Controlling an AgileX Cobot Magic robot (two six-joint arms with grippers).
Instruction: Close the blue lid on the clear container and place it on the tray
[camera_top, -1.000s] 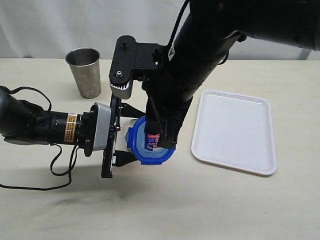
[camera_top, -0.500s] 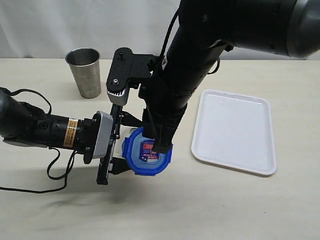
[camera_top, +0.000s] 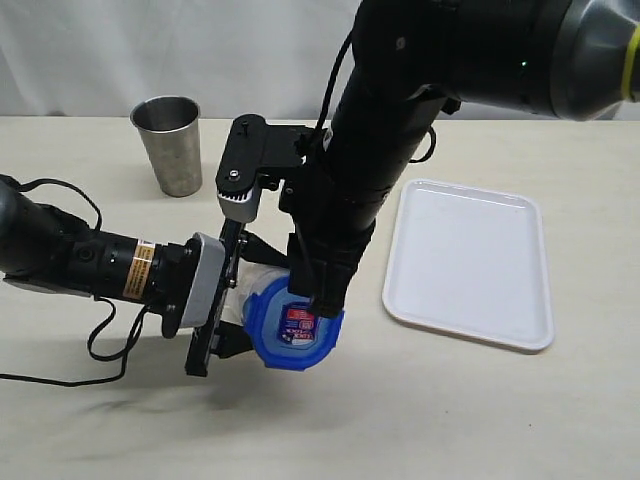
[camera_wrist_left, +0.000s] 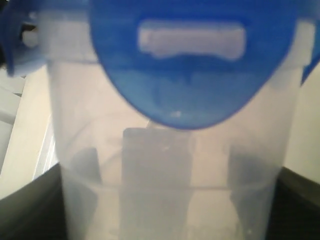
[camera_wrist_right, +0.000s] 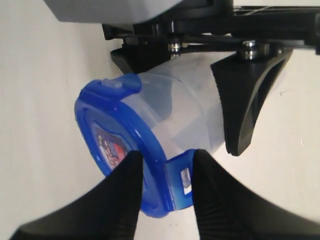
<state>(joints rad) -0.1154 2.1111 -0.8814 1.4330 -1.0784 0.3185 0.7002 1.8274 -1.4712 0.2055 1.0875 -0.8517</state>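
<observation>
The clear container (camera_top: 256, 284) is held tilted above the table with my left gripper (camera_top: 236, 298) shut around its body; its dark fingers (camera_wrist_left: 26, 212) show through both sides of the container (camera_wrist_left: 170, 175) in the left wrist view. The blue lid (camera_top: 296, 331) sits on the container's mouth, sticker facing outward. My right gripper (camera_top: 318, 300) comes down from above, shut on the lid's edge. Its two black fingertips (camera_wrist_right: 131, 176) pinch the lid (camera_wrist_right: 116, 141) rim and one snap flap between them, with the gripper (camera_wrist_right: 165, 167) over the container (camera_wrist_right: 182, 107). The white tray (camera_top: 470, 262) lies to the right.
A steel cup (camera_top: 172, 144) stands upright at the back left. The left arm's cable (camera_top: 110, 335) loops over the table at the left. The right arm (camera_top: 400, 110) reaches across the middle, above the container.
The container and lid have tipped and sunk toward the table's front, the left gripper moving with them. The right gripper has followed down and narrowed onto the lid's edge.
</observation>
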